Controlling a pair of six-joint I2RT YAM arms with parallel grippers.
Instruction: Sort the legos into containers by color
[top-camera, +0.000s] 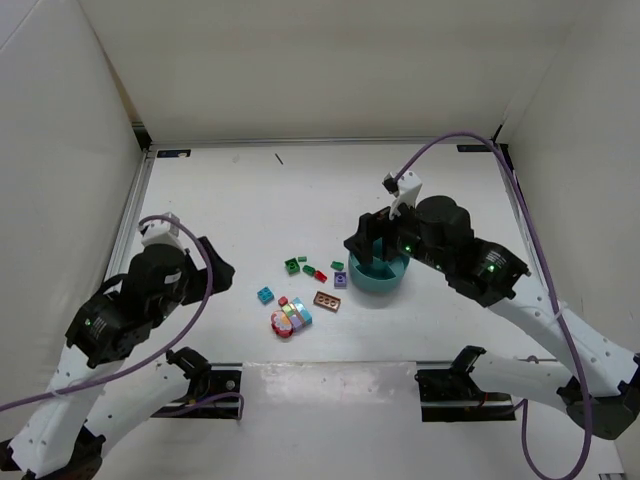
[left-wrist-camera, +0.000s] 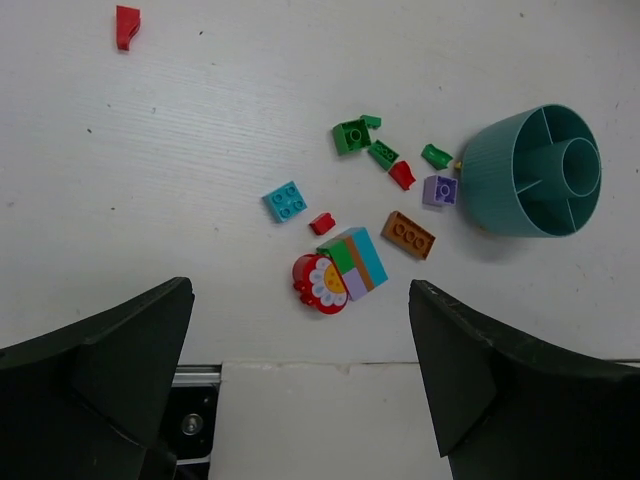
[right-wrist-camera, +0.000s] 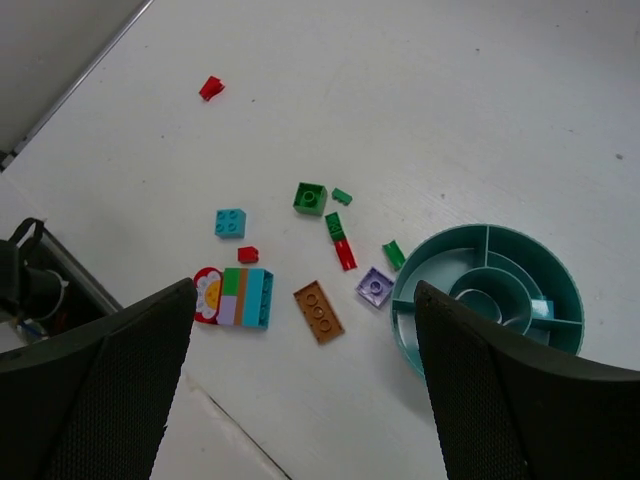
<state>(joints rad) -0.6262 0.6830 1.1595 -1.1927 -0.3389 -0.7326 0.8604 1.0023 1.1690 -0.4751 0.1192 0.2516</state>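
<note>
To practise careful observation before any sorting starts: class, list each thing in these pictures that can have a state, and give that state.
Left gripper, open, holding nothing.
Right gripper, open, holding nothing.
Bowl, upright, mostly empty.
Loose bricks, lying outside the bowl, unsorted.
Joined bricks, stuck together in one block, outside the bowl.
</note>
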